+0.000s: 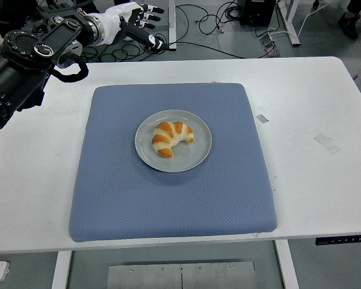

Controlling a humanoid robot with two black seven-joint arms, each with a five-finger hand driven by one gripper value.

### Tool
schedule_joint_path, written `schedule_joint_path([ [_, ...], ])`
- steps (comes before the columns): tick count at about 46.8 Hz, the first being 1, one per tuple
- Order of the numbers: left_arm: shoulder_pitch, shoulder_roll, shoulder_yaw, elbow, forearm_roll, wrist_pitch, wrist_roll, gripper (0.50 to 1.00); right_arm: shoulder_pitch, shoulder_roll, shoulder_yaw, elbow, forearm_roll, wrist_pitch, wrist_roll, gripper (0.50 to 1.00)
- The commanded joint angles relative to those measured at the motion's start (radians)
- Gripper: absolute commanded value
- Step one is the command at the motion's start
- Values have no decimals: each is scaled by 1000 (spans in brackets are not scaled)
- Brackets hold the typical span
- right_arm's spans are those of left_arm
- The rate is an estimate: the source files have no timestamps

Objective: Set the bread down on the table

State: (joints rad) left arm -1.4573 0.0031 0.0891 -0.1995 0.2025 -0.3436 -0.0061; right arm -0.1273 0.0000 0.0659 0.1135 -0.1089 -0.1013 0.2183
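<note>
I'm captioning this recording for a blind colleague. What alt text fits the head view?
A croissant lies on a grey plate in the middle of a blue mat on a white table. The robot's left hand, fingers spread and holding nothing, hovers past the table's far edge.

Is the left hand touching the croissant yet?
Apart. The head view shows the left hand up beyond the table's far edge, with bare mat between it and the croissant.
</note>
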Motion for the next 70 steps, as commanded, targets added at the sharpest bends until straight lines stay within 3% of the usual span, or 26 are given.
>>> schedule_joint_path([
  [1, 0, 0, 0, 0, 0, 0, 0, 963, 2, 0, 0, 0, 0, 0, 1, 1000],
  [17, -18, -3, 6, -12, 70, -20, -5, 955, 0, 0, 0, 0, 0, 0, -1, 1000],
  [24, -44, -3, 17, -14, 113, -74, 0, 955, 0, 0, 0, 0, 0, 0, 1, 1000],
  [34, -77, -3, 100, -14, 140, -199, 0, 951, 2, 0, 0, 0, 0, 0, -1, 1000],
  [46, -91, -3, 103, -14, 184, -267, -2, 936, 2, 0, 0, 0, 0, 0, 0, 1000],
  [70, -150, -3, 104, -63, 337, -267, -12, 919, 5, 0, 0, 0, 0, 0, 0, 1000],
])
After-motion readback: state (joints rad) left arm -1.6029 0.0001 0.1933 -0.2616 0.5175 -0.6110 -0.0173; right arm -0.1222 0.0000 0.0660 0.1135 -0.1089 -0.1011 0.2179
